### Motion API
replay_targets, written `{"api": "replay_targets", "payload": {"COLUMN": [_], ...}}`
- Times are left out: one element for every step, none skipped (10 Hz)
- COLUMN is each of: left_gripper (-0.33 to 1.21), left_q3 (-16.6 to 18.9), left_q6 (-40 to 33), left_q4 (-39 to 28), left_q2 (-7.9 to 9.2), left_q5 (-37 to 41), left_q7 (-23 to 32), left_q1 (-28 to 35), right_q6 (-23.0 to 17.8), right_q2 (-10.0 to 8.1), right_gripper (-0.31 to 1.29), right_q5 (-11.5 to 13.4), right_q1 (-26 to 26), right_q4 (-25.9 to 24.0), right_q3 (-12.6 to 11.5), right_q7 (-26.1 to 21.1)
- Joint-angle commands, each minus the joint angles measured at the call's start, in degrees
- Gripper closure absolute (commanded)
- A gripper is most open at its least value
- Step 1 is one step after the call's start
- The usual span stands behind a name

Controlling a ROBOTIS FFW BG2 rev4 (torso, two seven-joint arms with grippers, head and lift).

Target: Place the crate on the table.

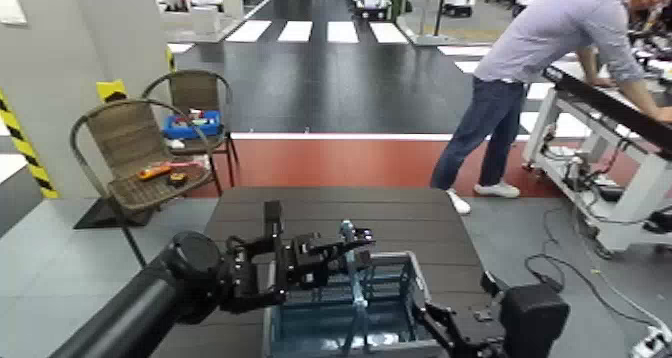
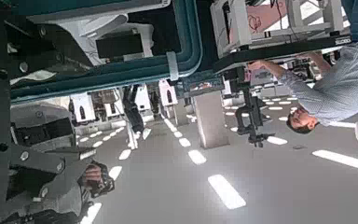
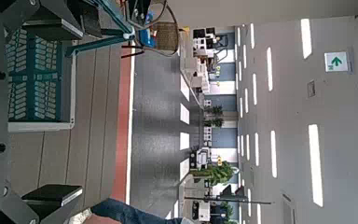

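The teal-blue crate (image 1: 345,317) with a grey rim and a light-blue upright handle (image 1: 350,267) sits at the near edge of the dark slatted table (image 1: 330,207). My left gripper (image 1: 325,257) is at the top of the crate's handle, its fingers spread. The crate's handle runs close past it in the left wrist view. My right gripper (image 1: 445,320) is at the crate's right side. Its fingers (image 3: 61,23) stand wide apart, with the crate's lattice wall (image 3: 37,75) beside them. Neither gripper visibly clamps the crate.
Two wicker chairs stand at the left. The far one holds a small blue box (image 1: 190,125), the near one an orange tool (image 1: 160,169). A person (image 1: 540,72) leans over a white-framed workbench (image 1: 600,107) at the right. Cables (image 1: 565,272) lie on the floor.
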Motion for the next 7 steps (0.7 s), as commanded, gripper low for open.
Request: {"api": "replay_targets", "payload": {"left_gripper": [0.05,0.05,0.06,0.08,0.09,0.10,0.10], "left_q3": [1.4,3.6,6.0,7.4,9.5,11.5,13.4], "left_q6": [-1.7,-2.8,-3.4,-4.6,-5.7,-7.1,-9.0], "left_q4": [-0.3,-1.4,-2.7,-4.6,-8.5,-13.7,-19.4], "left_q2": [0.17,0.25,0.52,0.87,1.48,2.36,3.42], "left_q5": [-3.6,-8.3,-13.3,-15.4,-19.6,-22.8,-23.4], "left_q7": [-0.8,-0.8,-0.7,-0.7,-0.3,1.0,3.6], "left_q1": [0.6,1.0,1.6,2.8,4.3,6.5,9.5], "right_q6": [0.2,0.4,0.6,0.7,0.7,0.9,1.0], "right_q2": [0.08,0.17,0.17,0.25,0.34,0.43,0.43], "right_gripper": [0.14,0.14,0.14,0.14,0.14,0.14,0.14], "right_q5": [-0.1,-0.1,-0.1,-0.1,-0.1,-0.1,-0.1], "right_q1": [0.1,0.1,0.1,0.1,0.1,0.1,0.1], "right_q4": [0.1,0.1,0.1,0.0,0.0,0.0,0.1], "right_q3": [0.0,0.0,0.0,0.0,-0.1,-0.2,-0.3], "right_q7": [0.0,0.0,0.0,0.0,0.0,0.0,0.0]}}
